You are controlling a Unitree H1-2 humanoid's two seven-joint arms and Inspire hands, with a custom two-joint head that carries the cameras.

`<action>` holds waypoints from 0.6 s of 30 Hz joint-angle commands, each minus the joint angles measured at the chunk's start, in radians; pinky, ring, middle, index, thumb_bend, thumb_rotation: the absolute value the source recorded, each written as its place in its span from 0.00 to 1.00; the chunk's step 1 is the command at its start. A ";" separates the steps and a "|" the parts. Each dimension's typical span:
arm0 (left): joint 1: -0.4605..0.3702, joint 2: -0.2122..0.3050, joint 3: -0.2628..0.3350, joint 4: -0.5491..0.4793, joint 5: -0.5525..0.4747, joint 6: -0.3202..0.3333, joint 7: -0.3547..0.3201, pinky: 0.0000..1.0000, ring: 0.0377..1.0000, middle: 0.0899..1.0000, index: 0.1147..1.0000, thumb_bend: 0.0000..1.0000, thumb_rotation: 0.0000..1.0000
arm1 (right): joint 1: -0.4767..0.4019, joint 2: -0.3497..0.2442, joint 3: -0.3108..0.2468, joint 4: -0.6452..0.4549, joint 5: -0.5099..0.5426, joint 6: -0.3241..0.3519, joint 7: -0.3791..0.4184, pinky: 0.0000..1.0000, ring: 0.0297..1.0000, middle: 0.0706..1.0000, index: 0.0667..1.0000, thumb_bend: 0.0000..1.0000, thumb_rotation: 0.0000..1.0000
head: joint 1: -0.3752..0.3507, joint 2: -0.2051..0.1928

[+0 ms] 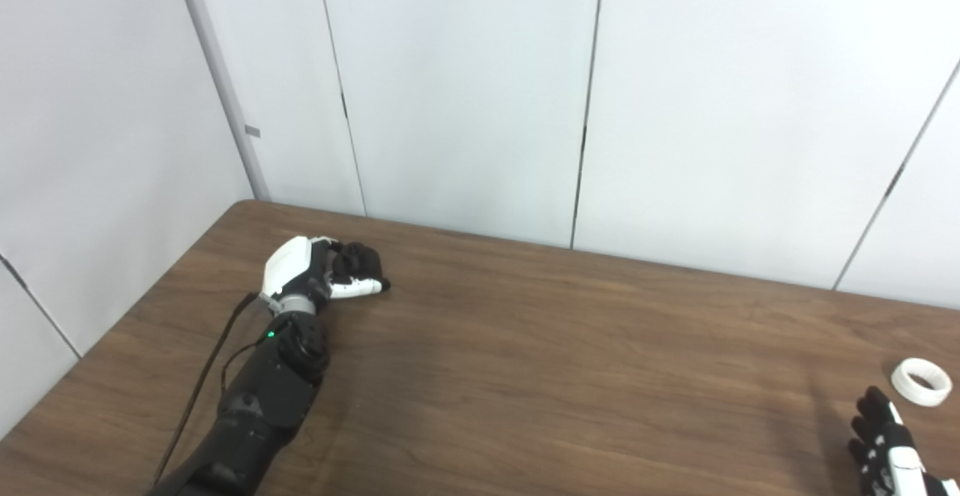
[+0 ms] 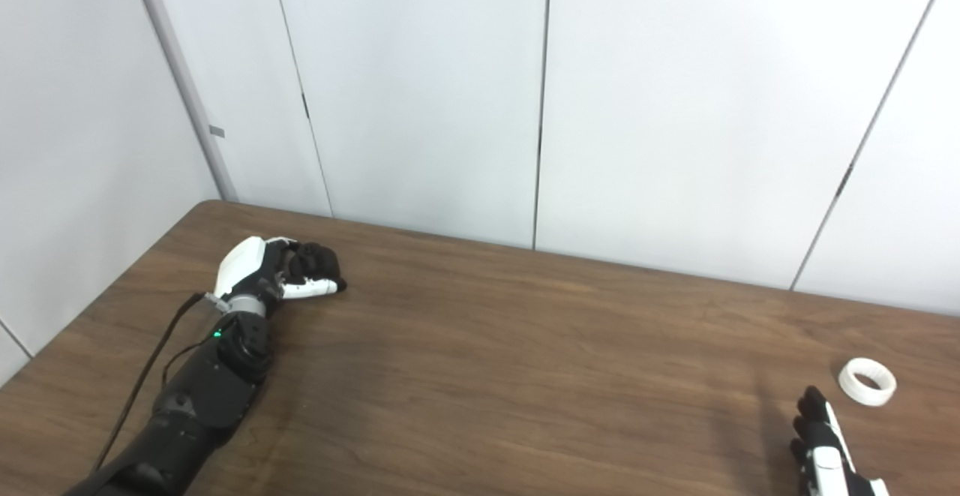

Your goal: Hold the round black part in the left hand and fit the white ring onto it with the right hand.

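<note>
Left hand [image 1: 322, 271]: far left of the wooden table [image 1: 525, 376], fingers curled tight round a dark lump, thumb stretched along its front.
Round black part [image 1: 358, 260]: seemingly that dark lump in the left hand's grasp; black on black fingers, so its outline cannot be told.
Right hand [image 2: 821, 447]: low at the right edge, fingers straight and slightly apart, holding nothing, tips pointing up the table.
White ring [image 2: 867, 381]: lying flat on the table, hole up, just beyond the right fingertips and apart from them.
View difference: the right eye view shows more of the right hand and bare table right of the ring; in the left eye view the ring sits near the frame edge.
Surroundings: pale wall panels [image 1: 465, 91] behind; a black cable [image 1: 202, 383] runs along the left forearm.
</note>
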 commanded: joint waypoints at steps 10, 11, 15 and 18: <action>-0.031 0.024 -0.004 0.002 -0.013 -0.052 0.025 1.00 0.94 0.84 0.49 0.69 0.16 | 0.005 -0.006 -0.004 0.005 0.013 -0.018 0.008 1.00 1.00 1.00 1.00 0.37 1.00 | -0.001 0.002; -0.029 0.023 0.000 0.002 -0.017 -0.062 0.030 1.00 0.93 0.82 0.45 0.59 0.11 | 0.005 -0.005 -0.005 0.006 0.018 -0.021 0.010 1.00 1.00 1.00 1.00 0.37 1.00 | -0.005 0.004; -0.029 0.020 0.004 0.012 -0.030 -0.085 0.050 1.00 0.89 0.77 0.42 0.52 0.06 | 0.002 -0.012 -0.002 0.011 0.007 -0.025 0.009 1.00 1.00 1.00 1.00 0.39 1.00 | -0.005 0.004; -0.027 0.020 0.002 0.011 -0.034 -0.086 0.053 0.99 0.89 0.76 0.42 0.52 0.06 | 0.001 -0.013 -0.003 0.010 0.008 -0.022 0.009 1.00 1.00 1.00 1.00 0.39 1.00 | -0.005 0.004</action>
